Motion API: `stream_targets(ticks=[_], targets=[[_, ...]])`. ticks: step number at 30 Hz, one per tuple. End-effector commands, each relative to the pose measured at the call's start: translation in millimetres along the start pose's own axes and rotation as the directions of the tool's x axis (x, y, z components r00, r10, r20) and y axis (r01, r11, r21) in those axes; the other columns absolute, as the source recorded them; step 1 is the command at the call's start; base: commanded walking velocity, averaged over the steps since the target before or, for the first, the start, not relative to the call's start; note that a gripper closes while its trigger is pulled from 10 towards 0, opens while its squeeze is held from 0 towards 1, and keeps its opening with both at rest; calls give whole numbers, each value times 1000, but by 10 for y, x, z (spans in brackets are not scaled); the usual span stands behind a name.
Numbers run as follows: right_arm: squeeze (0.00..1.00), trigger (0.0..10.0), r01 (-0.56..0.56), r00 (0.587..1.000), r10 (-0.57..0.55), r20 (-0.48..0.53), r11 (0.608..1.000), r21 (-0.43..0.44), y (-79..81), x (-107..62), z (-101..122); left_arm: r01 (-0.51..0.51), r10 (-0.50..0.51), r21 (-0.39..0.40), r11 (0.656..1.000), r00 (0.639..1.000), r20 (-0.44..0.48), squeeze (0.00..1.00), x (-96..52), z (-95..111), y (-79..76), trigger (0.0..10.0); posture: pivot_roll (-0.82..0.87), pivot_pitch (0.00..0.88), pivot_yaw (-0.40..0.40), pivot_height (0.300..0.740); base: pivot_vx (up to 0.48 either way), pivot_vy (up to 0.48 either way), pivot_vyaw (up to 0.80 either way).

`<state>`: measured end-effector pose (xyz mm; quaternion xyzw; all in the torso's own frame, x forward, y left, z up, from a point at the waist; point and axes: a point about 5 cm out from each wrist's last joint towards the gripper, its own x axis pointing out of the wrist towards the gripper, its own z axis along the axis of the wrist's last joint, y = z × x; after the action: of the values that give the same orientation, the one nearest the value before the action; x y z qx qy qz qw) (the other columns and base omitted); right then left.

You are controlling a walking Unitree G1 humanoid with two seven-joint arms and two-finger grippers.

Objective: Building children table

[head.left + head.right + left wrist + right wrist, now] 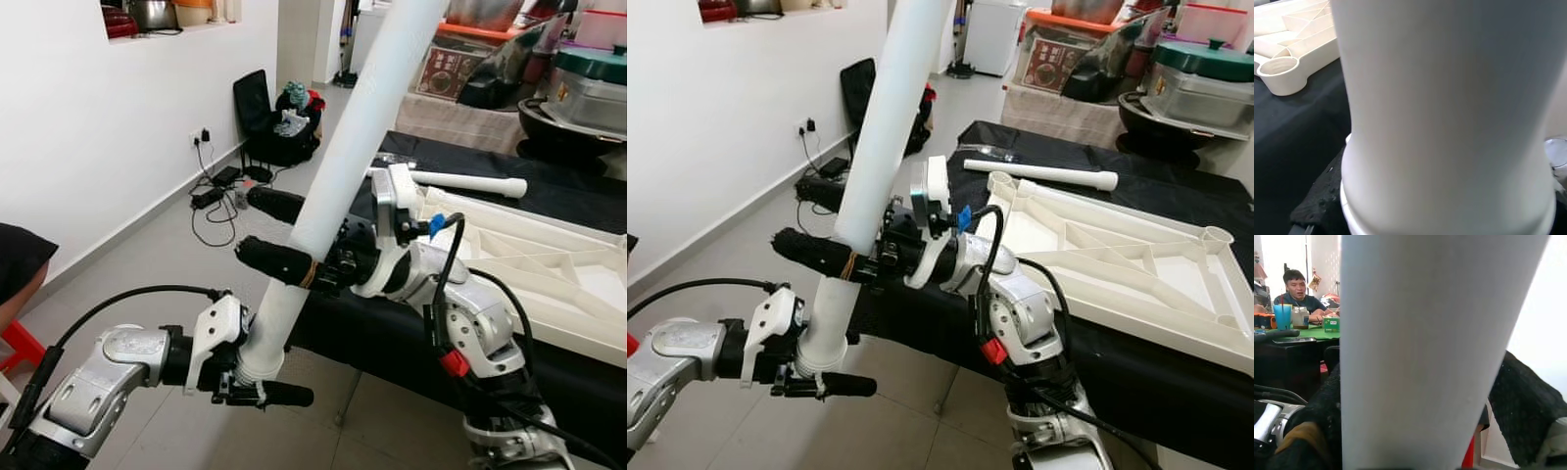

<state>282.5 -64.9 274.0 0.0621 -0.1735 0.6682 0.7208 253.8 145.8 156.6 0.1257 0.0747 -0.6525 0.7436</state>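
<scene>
With both claws clamped on the white table leg — left claw at its collared end, right claw midway — swing the collared end toward a corner socket of the upturned tabletop on the black worktop, square, unforced.

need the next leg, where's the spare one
The spare leg lies flat on the black cloth to the robot's right, just beyond the upturned tabletop.
</scene>
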Motion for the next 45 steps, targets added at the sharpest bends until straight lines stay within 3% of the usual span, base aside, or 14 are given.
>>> stream_targets(ticks=[1, 4, 7, 17, 21, 25, 26, 34, 36, 41, 42, 45], targets=[[0, 0, 62, 997, -60, -45, 998, 31, -60, -69, -91, 127, -129, 101, 987, 992, 10, 0, 103, 142, -131, 10000, 94, 0, -76, 740, 0, 0, 0], [0, 0, 58, 997, -56, -48, 998, 39, -55, -79, -100, 130, -131, 100, 987, 991, 1, 0, 89, 140, -132, 10000, 94, 0, -76, 740, 0, 0, 0], [0, 0, 48, 999, -44, -31, 986, 161, 69, -30, -197, 66, -58, 124, 990, 996, -69, 0, -44, 49, -3, 10000, 89, 0, -69, 740, 0, 0, 0], [0, 0, 55, 998, -48, -29, 951, 303, 241, 12, -378, 39, -21, 155, 987, 993, -114, 0, -102, 37, 100, 10000, 79, 0, -61, 740, 0, 0, 0], [0, 0, 71, 997, -67, -21, 946, 317, 246, 16, -398, 33, -16, 156, 987, 994, -112, 0, -100, 35, 105, 10000, 77, 0, -59, 740, 0, 0, 0], [0, 0, 124, 991, -137, 15, 933, 337, 205, 47, -401, -16, 24, 157, 987, 999, -46, 0, -15, 88, 147, 10000, 69, 0, -57, 740, 0, 0, 0], [0, 0, 129, 989, -145, 23, 932, 339, 205, 56, -389, -64, 62, 173, 983, 998, 17, 1000, 19, 129, 188, 10000, 68, 0, -58, 740, 0, 0, 0], [0, 0, 155, 985, -173, 28, 934, 323, 176, 40, -360, -64, 53, 158, 985, 996, 73, 1000, 14, 191, 185, 10000, 80, 0, -66, 740, 0, 0, 0], [0, 0, 212, 975, -223, 10, 940, 266, 58, -34, -327, -67, 53, 151, 986, 994, 96, 1000, -21, 225, 163, 10000, 82, 0, -66, 740, 0, 0, 0], [0, 0, 285, 955, -295, 14, 934, 216, -103, -150, -242, -79, 64, 140, 987, 992, 112, 1000, -47, 244, 155, 10000, 82, 0, -69, 740, 0, 0, 0], [0, 0, 438, 897, -442, 8, 891, 115, -377, -376, -109, -97, 82, 124, 988, 990, 116, 1000, -54, 227, 131, 10000, 81, 0, -71, 740, 0, 0, 0], [0, 0, 496, 867, -499, 10, 864, 79, -473, -466, -55, -106, 92, 120, 987, 989, 116, 1000, -50, 214, 122, 10000, 81, 0, -71, 740, 0, 0, 0]])
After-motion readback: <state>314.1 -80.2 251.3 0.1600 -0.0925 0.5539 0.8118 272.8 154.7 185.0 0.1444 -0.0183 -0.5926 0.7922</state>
